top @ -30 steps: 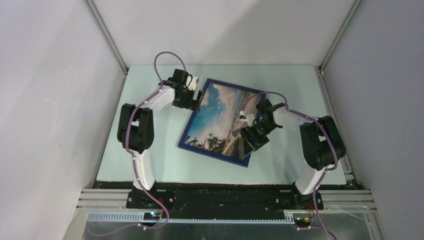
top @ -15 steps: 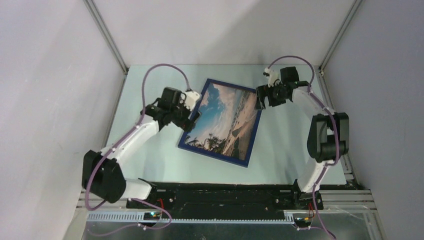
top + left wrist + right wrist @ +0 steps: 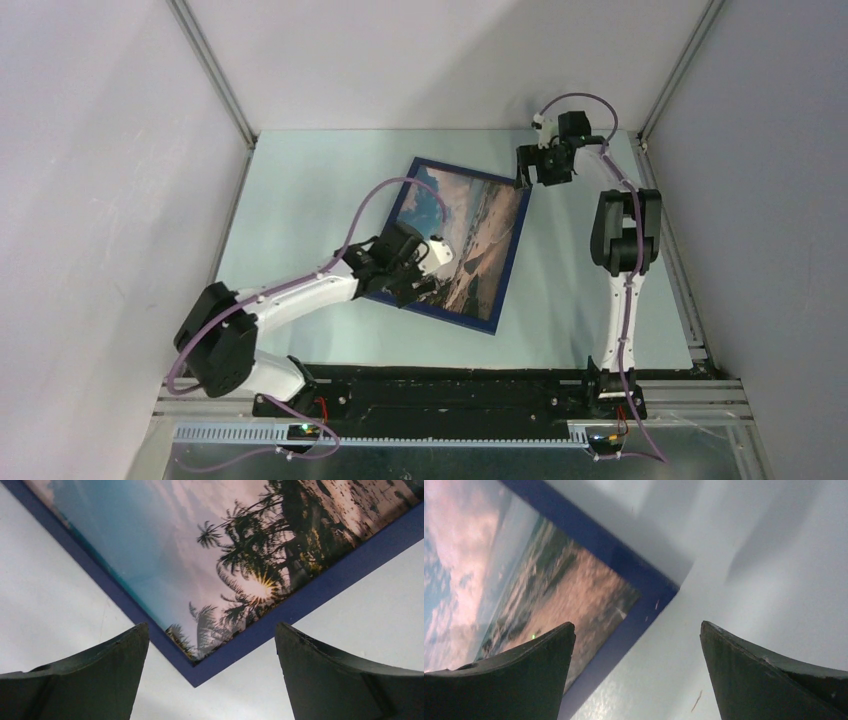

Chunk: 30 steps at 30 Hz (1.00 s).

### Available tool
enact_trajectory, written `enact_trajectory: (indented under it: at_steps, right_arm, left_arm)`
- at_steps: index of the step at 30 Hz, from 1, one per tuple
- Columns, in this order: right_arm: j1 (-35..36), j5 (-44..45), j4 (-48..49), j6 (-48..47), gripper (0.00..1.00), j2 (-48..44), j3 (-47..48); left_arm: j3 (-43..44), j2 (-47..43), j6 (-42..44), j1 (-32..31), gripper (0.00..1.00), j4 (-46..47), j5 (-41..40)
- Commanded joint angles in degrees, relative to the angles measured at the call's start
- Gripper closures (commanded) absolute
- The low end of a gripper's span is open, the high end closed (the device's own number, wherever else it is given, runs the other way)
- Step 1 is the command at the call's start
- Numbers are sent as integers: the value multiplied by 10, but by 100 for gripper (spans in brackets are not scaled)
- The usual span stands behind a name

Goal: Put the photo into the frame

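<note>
The glossy beach photo is lying flat within the thin dark-blue rectangular frame, skewed on the pale table. Thin and light, the pair is probably prone to sliding and flexing, so the stiff corner rails look like the best hold. The left gripper is hovering at the near corner and the right gripper at the far corner, both spread wide and empty. Only the wrist views are showing how the print is sitting in those corners.

text/labels/numbers: none legible in any view | photo: beach scene only, no caption or print mark readable | frame: plain dark-blue rail, no brand mark readable | arm bases: tiny lit specks just below, maybe board LEDs, too small to read
</note>
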Motion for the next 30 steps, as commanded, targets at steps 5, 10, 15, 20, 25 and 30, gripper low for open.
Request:
enact_trajectory:
  at_steps: [5, 10, 15, 20, 25, 30]
  right_arm:
    - [-7, -2, -100, -11, 1, 133, 247]
    - [-4, -17, -124, -26, 1, 184, 309]
    - [11, -17, -120, -46, 1, 194, 311]
    - [28, -21, -125, -57, 2, 203, 317]
    - [32, -42, -133, -64, 3, 204, 314]
    - [32, -71, -144, -74, 5, 196, 296]
  left_arm:
    - [-17, 65, 7, -62, 0, 63, -65]
    - [-27, 75, -1, -85, 0, 70, -77]
    - [-34, 80, -1, -104, 0, 72, -86]
    - [-46, 66, 0, -116, 0, 72, -98]
    - [-59, 34, 0, -118, 0, 73, -107]
    - [-67, 3, 1, -118, 0, 76, -111]
